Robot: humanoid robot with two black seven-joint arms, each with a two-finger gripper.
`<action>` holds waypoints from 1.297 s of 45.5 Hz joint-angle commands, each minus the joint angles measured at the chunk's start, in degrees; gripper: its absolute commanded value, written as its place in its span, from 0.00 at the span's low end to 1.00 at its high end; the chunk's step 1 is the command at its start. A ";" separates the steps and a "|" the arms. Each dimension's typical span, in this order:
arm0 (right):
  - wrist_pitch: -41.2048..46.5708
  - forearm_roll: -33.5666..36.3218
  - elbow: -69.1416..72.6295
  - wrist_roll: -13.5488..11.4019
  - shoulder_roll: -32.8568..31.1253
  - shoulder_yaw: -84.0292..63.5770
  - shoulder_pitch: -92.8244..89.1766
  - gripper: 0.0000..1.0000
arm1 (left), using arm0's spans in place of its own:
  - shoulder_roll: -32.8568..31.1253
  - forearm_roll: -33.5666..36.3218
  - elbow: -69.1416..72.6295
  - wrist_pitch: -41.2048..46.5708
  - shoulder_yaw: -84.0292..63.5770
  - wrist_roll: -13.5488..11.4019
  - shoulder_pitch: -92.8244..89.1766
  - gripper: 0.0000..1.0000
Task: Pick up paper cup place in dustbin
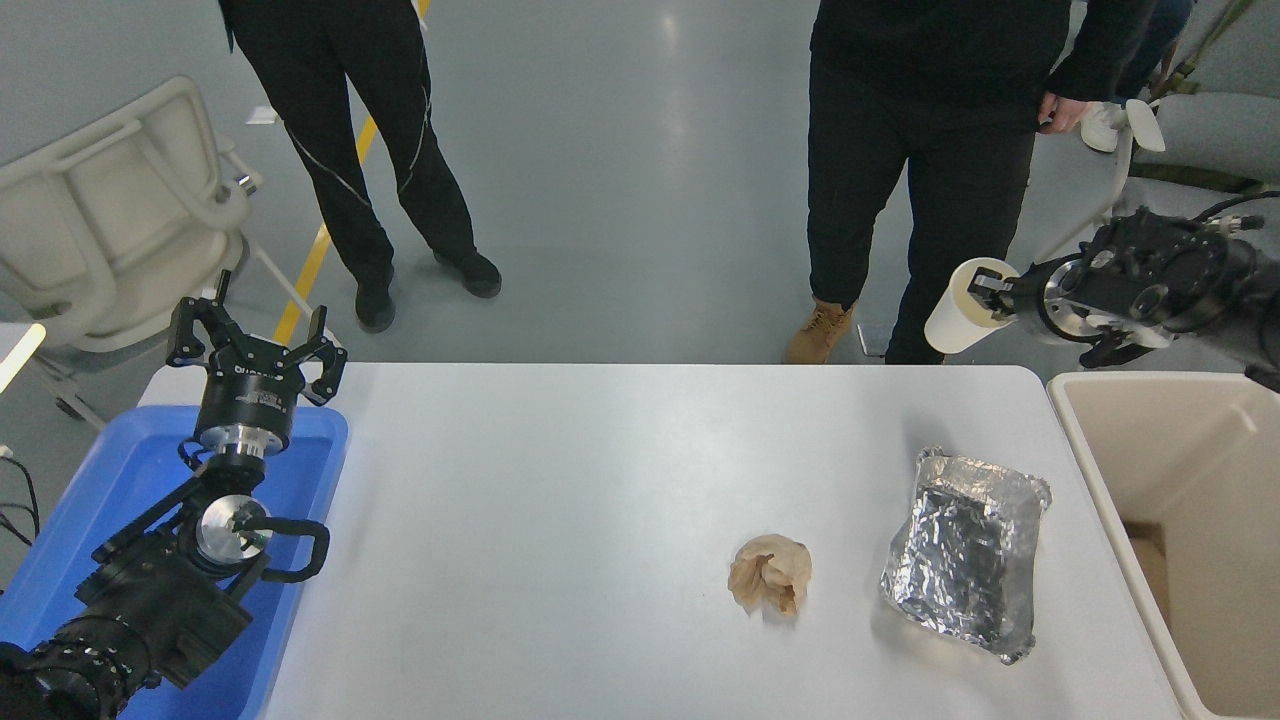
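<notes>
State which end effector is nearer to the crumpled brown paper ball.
Right. The right end effector, holding the paper cup, is up beyond the ball to its right; the left end effector is farther, at the table's left edge.
</notes>
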 commanded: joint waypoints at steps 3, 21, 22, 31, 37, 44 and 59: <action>-1.73 0.37 -14.32 -0.10 -6.41 4.20 -12.62 0.00 | 0.00 0.00 0.04 0.00 0.00 0.00 0.00 0.99; -6.03 0.37 -25.32 -0.10 -6.50 16.68 -32.93 0.00 | 0.00 0.00 0.04 0.00 0.00 0.00 0.00 0.99; -6.48 0.37 -25.32 -0.10 -6.50 17.47 -33.81 0.00 | 0.00 0.00 0.04 0.00 0.00 0.00 0.00 0.99; -9.73 0.37 -25.58 -0.10 -5.27 22.83 -39.96 0.00 | 0.00 0.00 -0.05 0.00 0.00 0.00 0.00 0.99; -11.14 0.45 -25.67 -0.01 -3.86 26.44 -43.48 0.00 | 0.00 0.00 -0.05 0.00 0.00 0.00 0.00 0.99; -12.37 0.45 -25.67 -0.01 -2.72 29.25 -46.64 0.00 | 0.00 0.00 -0.05 0.00 0.00 0.00 0.09 0.99; -13.77 1.33 -25.67 -0.01 -1.31 29.26 -47.97 0.00 | 0.00 0.00 -0.05 0.00 0.00 0.00 0.00 0.99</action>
